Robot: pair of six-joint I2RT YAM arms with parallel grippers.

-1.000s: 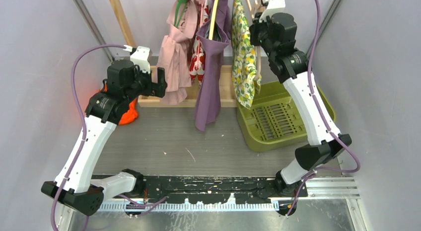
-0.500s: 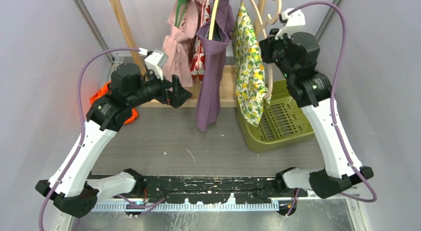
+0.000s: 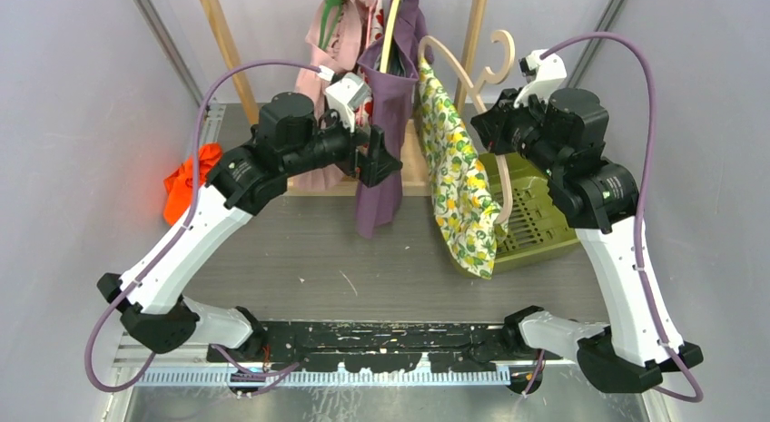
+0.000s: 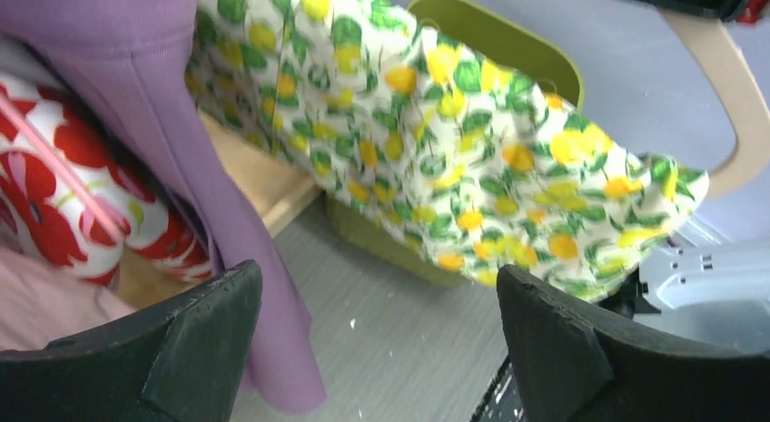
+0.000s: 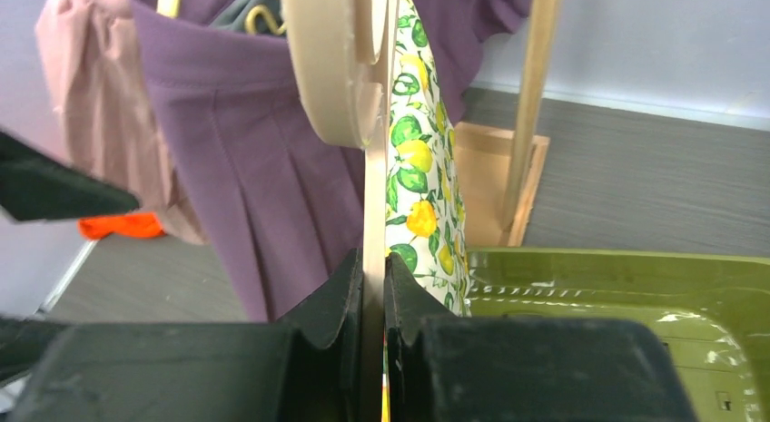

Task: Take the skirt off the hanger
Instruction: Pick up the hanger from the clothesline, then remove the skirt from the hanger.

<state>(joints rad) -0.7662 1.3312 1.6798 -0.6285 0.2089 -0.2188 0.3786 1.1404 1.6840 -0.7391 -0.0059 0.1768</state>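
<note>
My right pincer [image 5: 372, 286], clamped on hanger [image 5: 331, 59], just pulled it off rack [image 3: 473, 32]; open left pincer [image 4: 377, 313] swung in, skirt [image 4: 427, 141] straight ahead to grab.

Grey table [image 3: 300, 250], green bin [image 3: 542, 230], orange cloth [image 3: 186, 179]

Left end effector [image 4: 377, 286] wide apart, arm outstretched; right end effector [image 5: 372, 272] pinched tight, wrist raised.

White skirt [image 4: 427, 141] printed with yellow lemons, green leaves; tan hanger [image 5: 331, 68]; purple garment [image 5: 254, 168].
</note>
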